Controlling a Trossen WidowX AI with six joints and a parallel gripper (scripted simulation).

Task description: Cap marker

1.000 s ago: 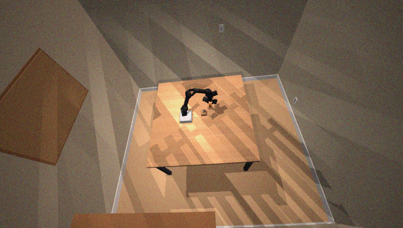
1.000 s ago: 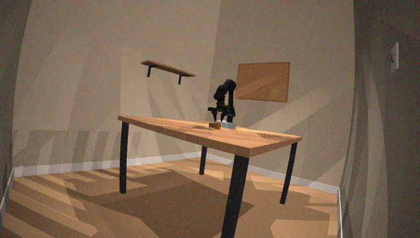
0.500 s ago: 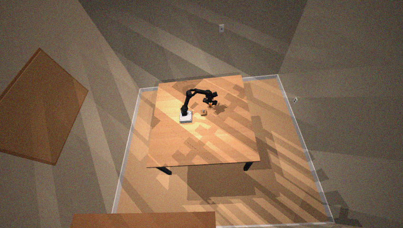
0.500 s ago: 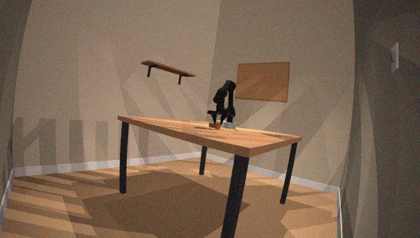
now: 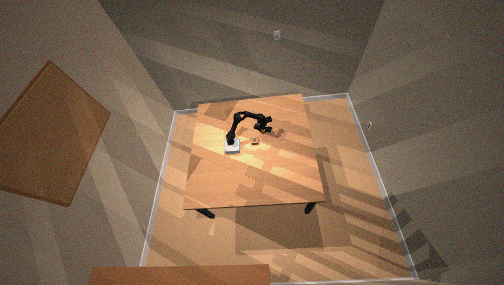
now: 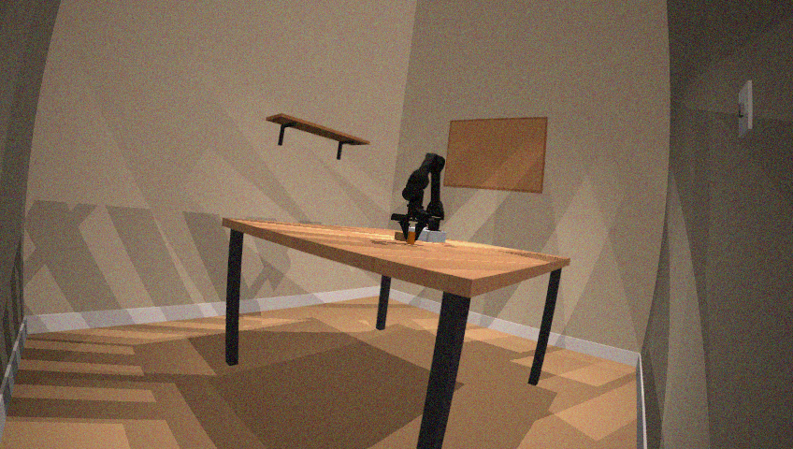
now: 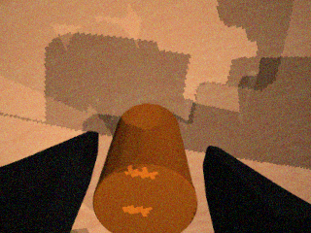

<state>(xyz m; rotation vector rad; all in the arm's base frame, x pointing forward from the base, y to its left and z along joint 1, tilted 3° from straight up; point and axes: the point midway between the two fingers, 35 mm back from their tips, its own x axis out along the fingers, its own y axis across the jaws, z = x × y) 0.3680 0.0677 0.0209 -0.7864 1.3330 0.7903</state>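
The orange cap [image 5: 262,131] [image 6: 410,237] [image 7: 146,146] stands upright on the table, with its near end large in the wrist view. My gripper [image 5: 263,130] [image 6: 411,237] [image 7: 152,149] is low over the table, partly open, with one finger on each side of the cap. A narrow strip of table shows between the cap and each finger in the wrist view. The brown holder block [image 5: 254,142] [image 6: 398,236] stands near the arm's base, with the small pale marker [image 5: 254,138] upright in it. In the exterior view the marker cannot be made out behind the fingers.
The arm's white base box [image 5: 232,146] [image 6: 435,236] stands on the wooden table [image 5: 247,190] [image 6: 334,247], beyond the holder block from the cap. Striped shadows cross the table. A shelf [image 6: 317,128] and a brown board [image 6: 495,155] are on the walls, away from the arm.
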